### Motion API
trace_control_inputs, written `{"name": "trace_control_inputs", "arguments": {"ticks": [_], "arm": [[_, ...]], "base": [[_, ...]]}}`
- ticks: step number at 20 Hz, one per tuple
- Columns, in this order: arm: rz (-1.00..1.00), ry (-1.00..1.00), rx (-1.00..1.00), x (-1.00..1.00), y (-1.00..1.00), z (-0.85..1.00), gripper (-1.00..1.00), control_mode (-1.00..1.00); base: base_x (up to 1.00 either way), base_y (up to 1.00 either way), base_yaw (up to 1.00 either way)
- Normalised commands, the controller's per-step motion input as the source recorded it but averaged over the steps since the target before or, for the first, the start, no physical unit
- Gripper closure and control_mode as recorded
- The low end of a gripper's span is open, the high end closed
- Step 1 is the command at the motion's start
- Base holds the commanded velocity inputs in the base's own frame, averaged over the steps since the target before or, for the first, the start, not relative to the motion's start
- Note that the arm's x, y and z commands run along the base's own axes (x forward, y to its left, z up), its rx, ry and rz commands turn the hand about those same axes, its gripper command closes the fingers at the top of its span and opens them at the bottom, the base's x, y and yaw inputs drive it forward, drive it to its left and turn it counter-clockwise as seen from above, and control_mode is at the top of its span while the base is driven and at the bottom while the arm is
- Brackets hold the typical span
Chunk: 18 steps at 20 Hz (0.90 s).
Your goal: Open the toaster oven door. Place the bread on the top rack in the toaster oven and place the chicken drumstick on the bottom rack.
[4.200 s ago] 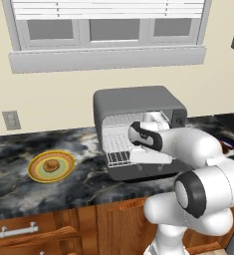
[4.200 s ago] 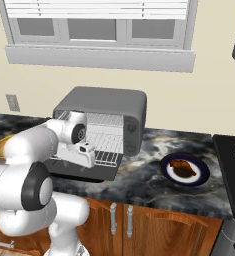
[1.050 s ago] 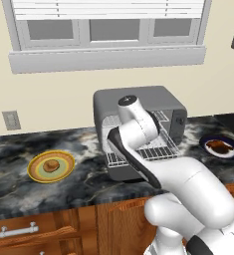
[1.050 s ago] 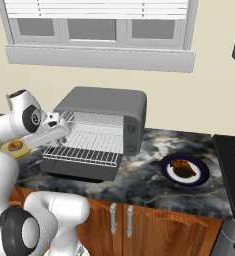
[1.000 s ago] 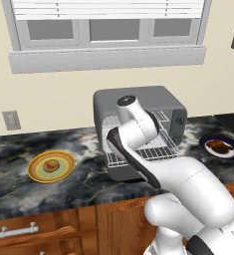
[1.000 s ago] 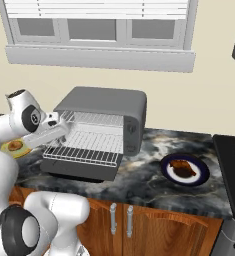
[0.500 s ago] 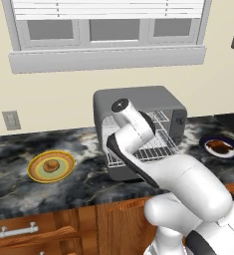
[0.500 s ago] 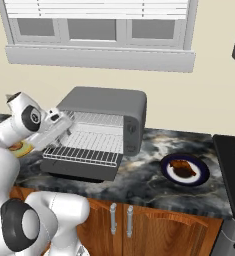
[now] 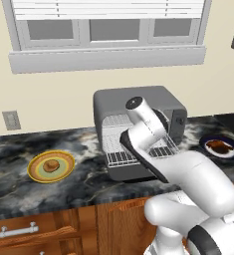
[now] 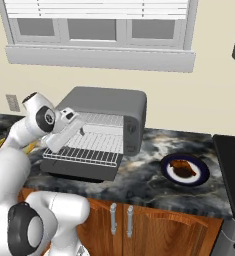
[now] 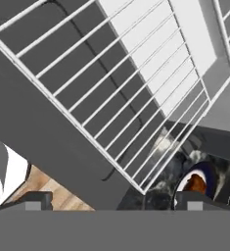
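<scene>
Gripper [image 10: 80,131] wide open, empty, above pulled-out wire rack [image 10: 86,148] of toaster oven [image 10: 106,107], toaster oven door [image 10: 81,170] dropped flat. Bread [image 9: 51,165] on yellow plate [image 9: 37,174] well left; chicken drumstick [image 10: 183,168] on blue plate [image 10: 167,173], right.

A wire rack [image 11: 136,93] is lying over the dark door [image 11: 48,142]; past the rack's corner, a blue-rimmed plate [image 11: 192,177] is carrying something reddish-brown.

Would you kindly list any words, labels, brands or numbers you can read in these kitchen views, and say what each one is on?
None: no readable text on the toaster oven, its open door, either plate, or the wall outlet.
The small control marks on the oven front are too small to read.
</scene>
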Motion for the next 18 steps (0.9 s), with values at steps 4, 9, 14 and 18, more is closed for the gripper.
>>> {"name": "trace_control_inputs", "arguments": {"ticks": [4,9,14,18], "arm": [[0.0,0.33,-0.02,0.06,-0.56,0.12,-1.0,-1.0],[0.0,0.38,0.0,0.06,-0.53,0.12,-1.0,-1.0],[0.0,0.41,0.0,0.07,-0.49,0.11,-1.0,-1.0],[0.0,0.23,0.0,0.01,-0.52,0.1,-1.0,-1.0]], "base": [[0.0,0.0,0.0],[0.0,0.0,0.0],[0.0,0.0,0.0],[0.0,0.0,0.0]]}}
